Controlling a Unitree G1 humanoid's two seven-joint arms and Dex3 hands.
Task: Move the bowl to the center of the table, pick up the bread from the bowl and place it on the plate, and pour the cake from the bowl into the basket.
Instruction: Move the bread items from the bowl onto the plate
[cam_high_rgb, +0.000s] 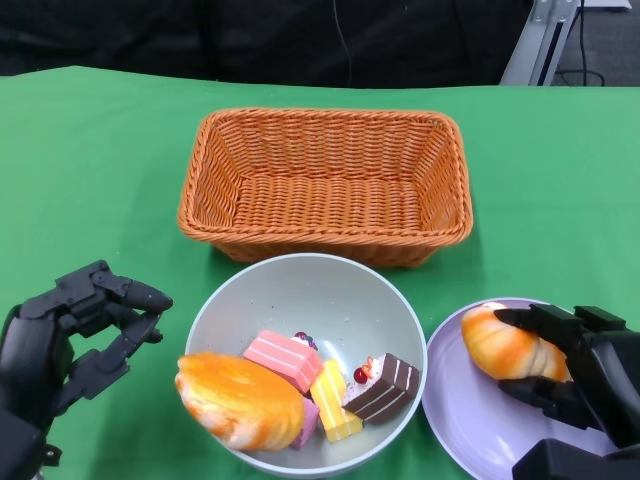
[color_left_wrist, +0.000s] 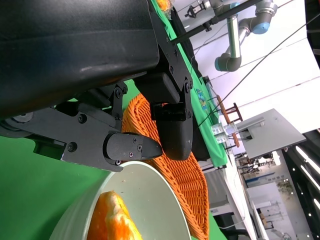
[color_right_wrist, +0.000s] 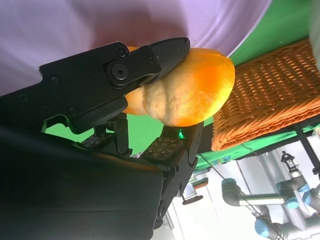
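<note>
Head view: bread-to-plate step in hand, judging by the layout. Right robot hand at lower right, fingers wrapped around one bread roll, holding it over the lavender plate; whether the roll already touches the plate surface, impossible to tell. Right wrist view: same bread roll clamped between black fingers above and below, plate filling the upper part of the frame, so a firm grasp, not released. Next move, as a judgement: lowering the roll onto the plate, spreading the fingers, then withdrawing without dragging the roll off the rim. Second bread roll left in the grey bowl, at its lower-left edge, leaning on the rim, beside pieces of cake in pink, yellow and brown; likely another pick before any pouring. Bowl at lower centre of the frame, just in front of the orange wicker basket, which holds nothing visible. Left robot hand at lower left over the green counter, fingers curled and closed, holding nothing, near the bowl but not touching it. Left wrist view: fingers closed above the bowl rim, nothing between them.
</note>
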